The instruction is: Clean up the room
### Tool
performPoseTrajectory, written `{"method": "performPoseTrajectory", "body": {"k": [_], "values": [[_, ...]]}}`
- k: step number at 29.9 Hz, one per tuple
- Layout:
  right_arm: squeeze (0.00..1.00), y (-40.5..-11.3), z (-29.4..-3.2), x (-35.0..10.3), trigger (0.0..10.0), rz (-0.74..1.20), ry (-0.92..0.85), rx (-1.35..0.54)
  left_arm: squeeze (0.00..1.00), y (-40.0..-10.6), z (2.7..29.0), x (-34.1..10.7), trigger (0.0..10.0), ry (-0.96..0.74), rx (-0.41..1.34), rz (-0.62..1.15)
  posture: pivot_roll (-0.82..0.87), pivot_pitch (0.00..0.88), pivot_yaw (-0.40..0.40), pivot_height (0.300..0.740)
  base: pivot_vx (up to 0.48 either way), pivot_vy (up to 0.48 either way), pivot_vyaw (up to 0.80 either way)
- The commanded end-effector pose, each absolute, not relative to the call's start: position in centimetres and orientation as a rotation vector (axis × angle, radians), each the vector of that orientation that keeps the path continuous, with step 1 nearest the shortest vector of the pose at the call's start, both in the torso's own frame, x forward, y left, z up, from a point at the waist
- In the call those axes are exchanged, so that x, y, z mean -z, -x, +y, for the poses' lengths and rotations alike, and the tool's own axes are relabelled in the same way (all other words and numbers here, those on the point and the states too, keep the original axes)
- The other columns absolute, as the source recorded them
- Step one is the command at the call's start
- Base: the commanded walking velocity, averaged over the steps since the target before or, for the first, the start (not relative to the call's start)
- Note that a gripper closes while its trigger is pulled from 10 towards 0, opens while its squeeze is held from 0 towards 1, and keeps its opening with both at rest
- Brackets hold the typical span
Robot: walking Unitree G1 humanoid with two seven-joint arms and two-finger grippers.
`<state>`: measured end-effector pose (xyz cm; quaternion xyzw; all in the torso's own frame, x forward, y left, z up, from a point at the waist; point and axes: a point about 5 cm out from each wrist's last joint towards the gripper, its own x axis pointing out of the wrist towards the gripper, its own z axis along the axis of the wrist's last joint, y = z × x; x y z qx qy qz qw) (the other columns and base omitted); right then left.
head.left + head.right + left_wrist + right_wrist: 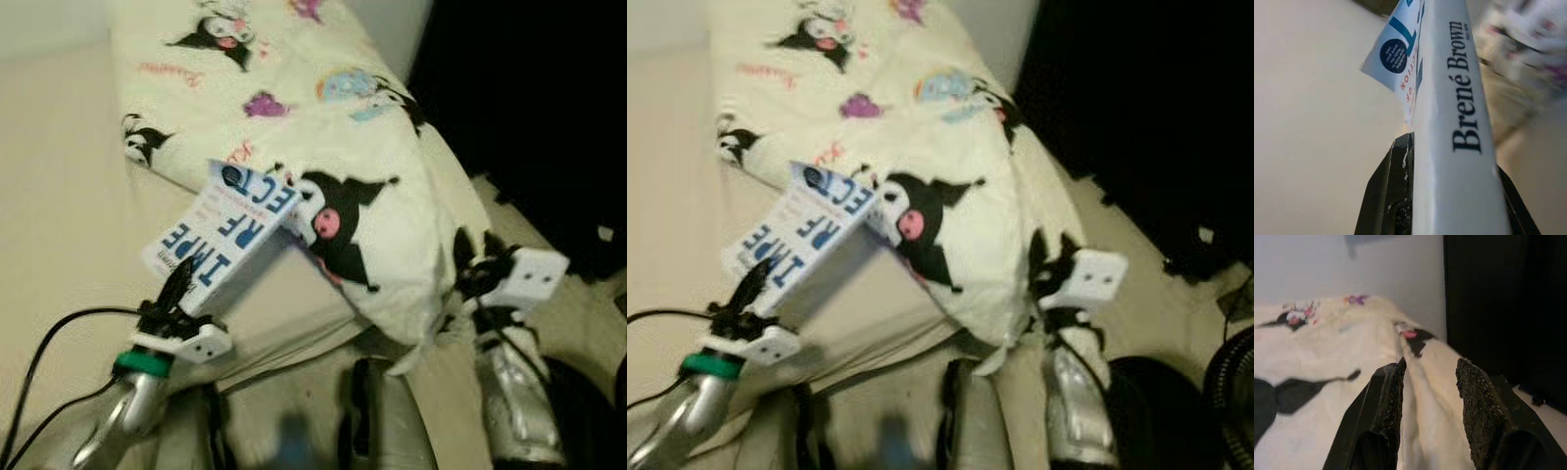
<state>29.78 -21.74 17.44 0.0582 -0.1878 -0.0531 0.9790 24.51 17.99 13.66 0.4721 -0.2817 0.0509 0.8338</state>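
Left eye view gives you the bed (59, 196) first: a pale cream sheet that runs off the left edge of the picture and ends at a pale wall on the far side, with a cream blanket (323, 117) printed with black cartoon figures lying over its right half and spilling down the near right corner. To the right of the bed everything is a dark mass you cannot read; only a strip of pale floor (588, 313) shows below it. The whole picture is soft, so the print on the blanket is blurred. Your left gripper (179, 284) sits near and left over the sheet, clamped on the near edge of a white book (230, 230) with large blue letters, which tilts up and away so that its far corner meets the blanket's edge. In the left wrist view the book's spine (1459, 112) reads "Brené Brown", with black fingers (1386, 196) pressed to either side of it; the cover is cut off at the top. Your right gripper (470, 269) is at the blanket's near right corner; in the right wrist view its fingers (1388, 416) stand apart with folds of blanket between them, not pinched.
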Motion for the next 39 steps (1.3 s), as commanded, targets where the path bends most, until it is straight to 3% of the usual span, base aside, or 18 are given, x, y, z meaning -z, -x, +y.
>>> {"method": "performPoseTrajectory", "body": {"k": [1,4,8,11,13,18,20,22,24,25,27,32,33,35,37,39], "values": [[0.00,-29.4,-22.5,-17.0,10.0,-0.361,-0.141,0.135,0.00,-24.4,18.4,-14.8,10.0,-0.999,-0.146,-0.614,0.02,0.157,0.038,0.585,0.000,0.000,0.00],[0.00,-30.1,-24.2,-16.9,10.0,-0.333,-0.169,0.205,0.00,-24.5,20.6,-16.6,10.0,-1.026,-0.265,-0.603,0.05,0.142,0.031,0.585,0.000,0.000,0.00],[0.00,-32.7,-23.4,-14.8,10.0,-0.198,-0.168,0.216,0.00,-25.6,22.3,-19.3,10.0,-1.046,-0.372,-0.609,0.08,0.130,0.026,0.585,0.000,0.000,0.00],[0.00,-35.9,-19.8,-13.7,10.0,-0.095,-0.129,0.165,0.00,-27.8,22.7,-22.5,10.0,-0.948,-0.415,-0.641,0.09,0.121,0.032,0.585,0.000,0.000,0.00],[0.00,-35.9,-19.8,-13.7,10.0,-0.095,-0.129,0.165,0.00,-27.8,22.7,-22.5,10.0,-0.948,-0.415,-0.641,0.09,0.121,0.032,0.585,0.000,0.000,0.00],[0.00,-38.1,-14.8,-12.9,10.0,0.070,0.038,0.085,0.00,-29.3,20.4,-26.9,10.0,-0.605,-0.235,-0.674,0.10,0.104,0.035,0.585,0.000,0.000,0.00],[0.00,-38.2,-12.1,-12.6,10.0,0.113,0.027,-0.041,0.00,-29.4,19.6,-28.4,10.0,-0.518,-0.176,-0.706,0.11,0.101,0.032,0.585,0.000,0.000,0.00],[0.00,-38.2,-12.1,-12.6,10.0,0.113,0.027,-0.041,0.00,-29.4,19.6,-28.4,10.0,-0.518,-0.176,-0.706,0.11,0.101,0.032,0.585,0.000,0.000,0.00],[0.00,-38.0,-9.6,-12.6,10.0,0.114,-0.013,-0.191,0.00,-29.5,18.7,-29.5,10.0,-0.465,-0.117,-0.712,0.10,0.099,0.029,0.585,0.000,0.000,0.00],[0.00,-38.0,-9.6,-12.6,10.0,0.114,-0.013,-0.191,0.00,-29.5,18.7,-29.5,10.0,-0.465,-0.117,-0.712,0.10,0.099,0.029,0.585,0.000,0.000,0.00],[0.00,-37.4,-7.2,-12.2,10.0,0.123,-0.030,-0.373,0.00,-29.7,18.2,-30.2,10.0,-0.410,-0.063,-0.704,0.09,0.096,0.028,0.585,0.000,0.000,0.00],[0.00,-36.3,-5.2,-11.4,10.0,0.134,-0.020,-0.568,0.00,-30.1,18.1,-30.6,10.0,-0.384,-0.036,-0.697,0.09,0.094,0.029,0.585,0.000,0.000,0.00],[0.00,-35.4,-4.4,-10.8,10.0,0.148,-0.024,-0.698,0.00,-30.2,18.2,-30.8,10.0,-0.369,-0.029,-0.692,0.08,0.091,0.030,0.585,0.000,0.000,0.00],[0.00,-33.3,-3.9,-10.4,10.0,0.116,0.007,-0.920,0.00,-30.6,18.3,-31.1,10.0,-0.354,-0.025,-0.688,0.08,0.091,0.030,0.585,0.000,0.000,0.00],[0.00,-33.0,-4.5,-11.1,10.0,0.065,-0.007,-0.931,0.00,-30.7,18.3,-31.2,10.0,-0.351,-0.025,-0.690,0.07,0.088,0.029,0.585,0.000,0.000,0.00],[0.00,-34.1,-6.6,-13.2,10.0,-0.040,-0.094,-0.788,0.00,-30.8,18.3,-31.4,10.0,-0.353,-0.023,-0.695,0.07,0.088,0.029,0.585,0.000,0.000,0.00]]}}
